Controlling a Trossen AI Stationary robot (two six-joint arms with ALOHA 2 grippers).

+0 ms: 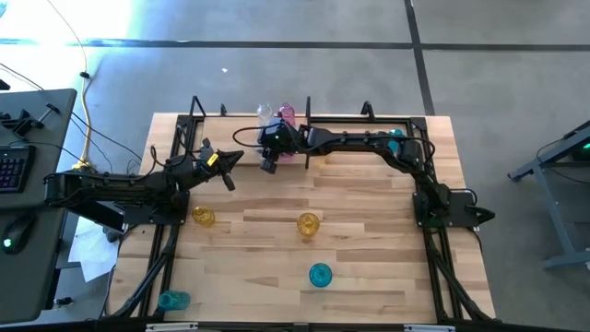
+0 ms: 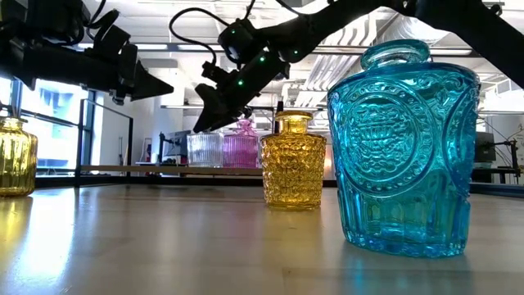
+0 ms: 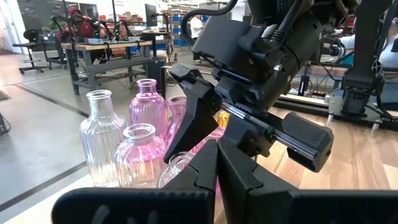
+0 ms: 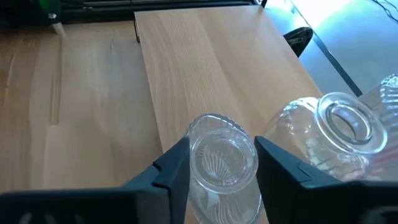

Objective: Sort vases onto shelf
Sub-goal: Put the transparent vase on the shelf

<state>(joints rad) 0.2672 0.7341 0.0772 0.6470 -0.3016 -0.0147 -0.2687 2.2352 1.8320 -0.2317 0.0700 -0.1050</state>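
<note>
Teal vase (image 2: 405, 147) is looming nearest the low camera, an amber vase (image 2: 293, 162) standing behind it on the table (image 2: 164, 246) and another amber one (image 2: 15, 156) sitting at the frame's edge; clear and pink vases are lining the shelf (image 2: 123, 170) in the distance, where the right arm is reaching down

From overhead, the right gripper (image 1: 269, 148) is hanging over the shelf's (image 1: 369, 118) far board beside the pink vase (image 1: 287, 114), while the left gripper (image 1: 230, 159) is waiting just short of it, fingers pressed together and empty. Two amber vases and three teal ones are sitting unsorted on the table.

Left wrist camera is showing the right arm crowding a cluster of pink (image 3: 148, 102) and clear (image 3: 99, 134) vases.

Right wrist camera is showing the two fingers flanking a clear vase (image 4: 222, 163); whether they are gripping or releasing cannot be told. Another clear vase (image 4: 333, 134) is standing just beside it.

Risk appears to lie in the crowding: a finger swinging wide could be nudging the neighbouring glass, toppling it or pushing it off the board's edge, and the left arm waiting so near could be inviting a collision
</note>
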